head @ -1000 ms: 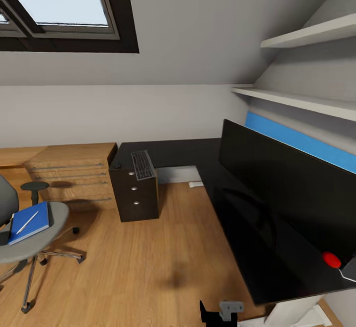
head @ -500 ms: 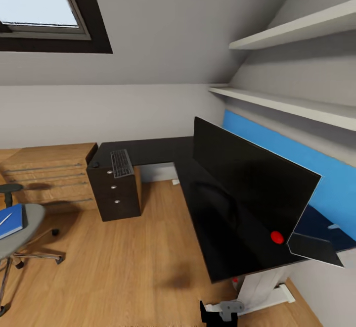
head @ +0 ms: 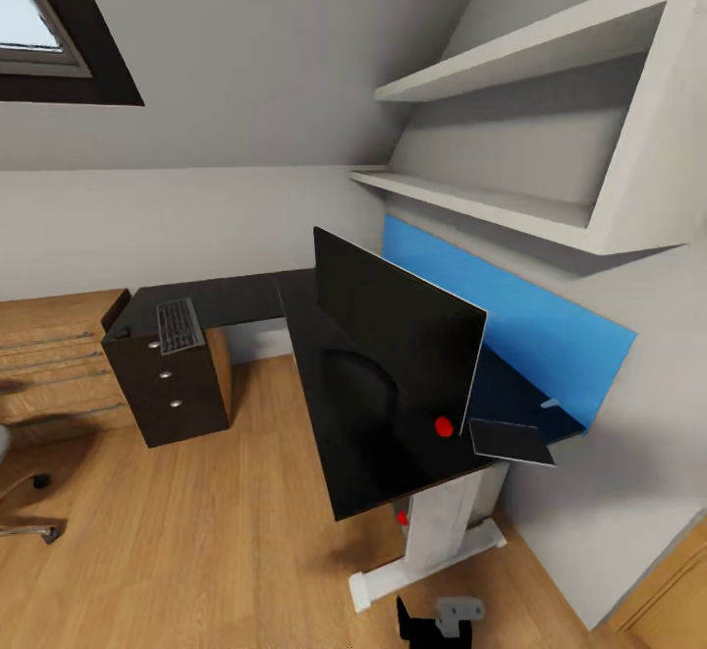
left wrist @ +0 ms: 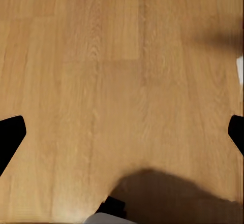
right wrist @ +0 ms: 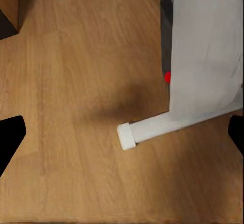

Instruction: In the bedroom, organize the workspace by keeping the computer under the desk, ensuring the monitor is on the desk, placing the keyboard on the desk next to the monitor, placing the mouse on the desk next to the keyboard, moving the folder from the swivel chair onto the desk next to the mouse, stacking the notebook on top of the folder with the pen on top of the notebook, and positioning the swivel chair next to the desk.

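Since a second earlier the robot's head had swung right, so the whole room slid left in its view; nothing on the furniture itself had shifted. A black L-shaped desk ran along the far wall and turned toward the near right on a white leg. On the right wing stood the monitor, upright, a red light at its lower near corner. At the far left end the keyboard lay above the dark drawer unit, well apart from the monitor. Only two caster legs and a sliver of the seat of the swivel chair showed at the left edge. The left gripper and the right gripper both hung spread wide over wooden floor, holding nothing, the right one just above the desk's foot. Rolling or turning closer risked knocking that leg and jolting the tall, thin monitor.
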Robot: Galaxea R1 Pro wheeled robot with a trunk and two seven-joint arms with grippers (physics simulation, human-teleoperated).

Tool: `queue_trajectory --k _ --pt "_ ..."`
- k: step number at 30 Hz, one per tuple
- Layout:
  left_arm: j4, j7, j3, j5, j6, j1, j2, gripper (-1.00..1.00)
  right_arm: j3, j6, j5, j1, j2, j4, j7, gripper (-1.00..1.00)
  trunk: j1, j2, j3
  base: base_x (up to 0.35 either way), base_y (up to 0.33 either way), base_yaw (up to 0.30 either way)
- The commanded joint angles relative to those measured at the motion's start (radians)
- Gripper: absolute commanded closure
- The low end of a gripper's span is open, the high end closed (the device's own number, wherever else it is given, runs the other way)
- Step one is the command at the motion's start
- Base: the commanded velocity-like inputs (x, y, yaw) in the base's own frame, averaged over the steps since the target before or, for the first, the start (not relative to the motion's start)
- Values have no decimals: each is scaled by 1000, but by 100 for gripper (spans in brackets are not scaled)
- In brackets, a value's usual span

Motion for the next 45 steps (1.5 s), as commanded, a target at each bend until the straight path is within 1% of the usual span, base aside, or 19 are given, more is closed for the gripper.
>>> queue_trajectory --k 1,11,15,16,17,18,19,21,22,25,26,27,30,33,34,35,39,43,45 --pt "0 7 -6 11 -5 -1 1 -100 2 -3 -11 -1 0 2 9 -100 0 -1 -1 -150 -303 -258" --pt "-1 8 -3 11 -6 -1 4 -100 2 -5 -9 -1 -4 -1 9 -100 0 -1 -1 -49 -330 -116" --pt "-20 10 28 27 -5 -1 33 -100 -6 -4 -17 -1 -56 -8 11 -100 0 -1 -1 -4 -346 -10" --pt "-36 9 58 47 -4 -1 51 -100 -16 -2 -32 -1 -85 -18 14 -100 0 -1 -1 -2 -346 -4" --pt "-48 6 79 68 -3 -1 59 -100 -28 0 -49 -1 -105 -33 17 -100 0 -1 -1 -1 -347 -3" --pt "-83 -12 145 148 10 -1 83 -100 -77 23 -120 -1 -172 -108 41 -100 0 -1 -1 -1 -333 -1" --pt "-102 -33 169 196 31 -1 97 -100 -107 64 -162 -1 -203 -158 64 -100 0 -1 -1 0 -267 -1" --pt "-127 -63 185 242 63 -1 114 -100 -134 131 -202 -1 -232 -209 94 -100 0 -1 -1 0 -199 -1" --pt "-164 -104 196 286 123 -1 135 -100 -165 255 -248 -1 -270 -270 137 -100 0 -1 -1 0 -113 0" --pt "-211 -152 209 330 215 -1 160 -100 -221 439 -311 -1 -329 -361 193 -100 0 -1 -1 0 -74 0" --pt "-247 -182 236 358 281 -1 175 -100 -311 598 -374 -2 -380 -457 228 -100 0 -1 -1 0 -24 0" --pt "-268 -189 251 365 298 -1 178 -100 -380 662 -407 -3 -394 -501 236 -100 4 -8 -4 0 -15 0" --pt "-293 -195 266 369 312 -1 181 -100 -494 742 -450 -3 -407 -555 243 -100 15 -29 -14 0 -10 0" --pt "-305 -198 274 370 320 -1 181 -100 -598 812 -476 -4 -414 -599 246 -100 27 -50 -23 0 -5 0" --pt "-309 -199 276 369 322 -1 180 -100 -656 857 -486 -5 -416 -619 247 -100 30 -57 -26 0 -3 0" --pt "-310 -199 277 369 323 -1 180 -100 -681 878 -490 -6 -417 -627 247 -100 34 -64 -29 0 -2 0" --pt "-315 -200 276 367 324 -1 178 -100 -755 961 -503 -11 -416 -652 249 -100 50 -92 -42 0 -1 0" --pt "-317 -201 267 366 323 -1 176 -100 -776 1003 -509 -12 -405 -698 255 -100 65 -120 -55 0 0 0" --pt "-316 -200 259 368 323 -1 176 -100 -783 1031 -513 -13 -382 -755 257 -100 73 -134 -61 0 0 0"
